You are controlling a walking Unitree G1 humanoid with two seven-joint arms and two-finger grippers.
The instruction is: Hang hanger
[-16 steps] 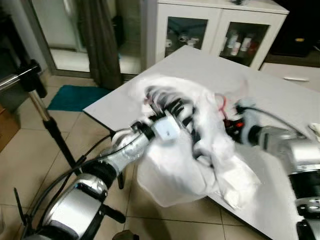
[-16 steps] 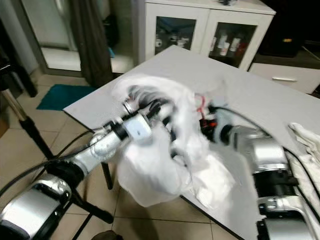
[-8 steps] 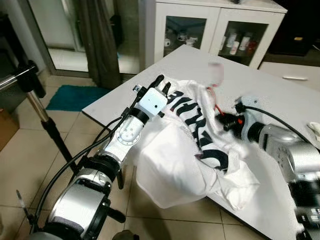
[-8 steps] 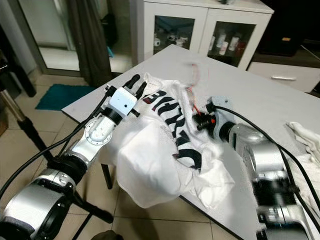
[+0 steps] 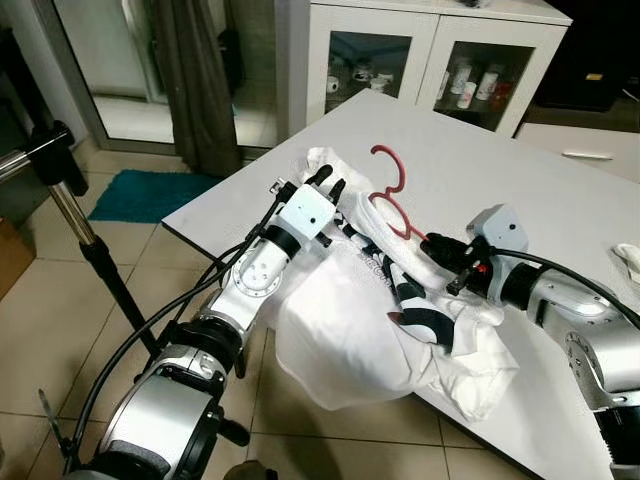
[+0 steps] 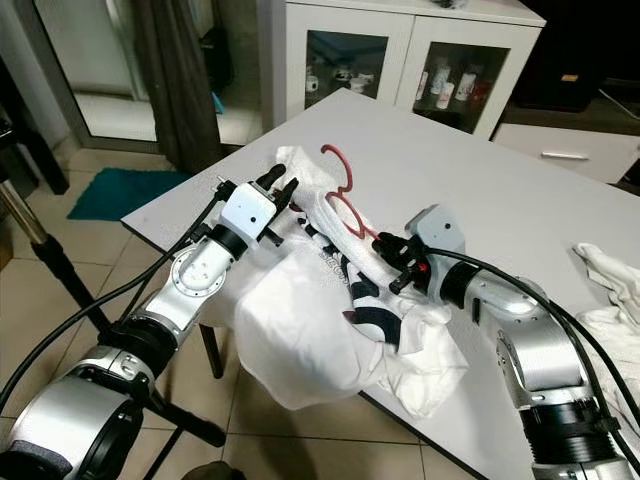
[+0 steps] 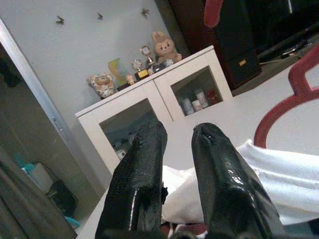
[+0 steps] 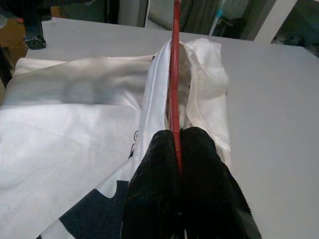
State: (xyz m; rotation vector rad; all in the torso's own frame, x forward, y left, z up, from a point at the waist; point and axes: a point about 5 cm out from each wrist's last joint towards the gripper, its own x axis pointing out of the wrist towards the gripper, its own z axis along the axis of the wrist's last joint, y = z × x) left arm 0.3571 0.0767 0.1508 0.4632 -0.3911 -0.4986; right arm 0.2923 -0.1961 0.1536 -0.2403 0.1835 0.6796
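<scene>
The red hanger [image 5: 392,196] I am working on is thin, its hook standing up clear above the white shirt [image 5: 370,320]. Its lower part runs down inside the shirt's collar. The shirt, white with black lettering, lies crumpled on the table's near left corner, one part drooping over the edge.
</scene>
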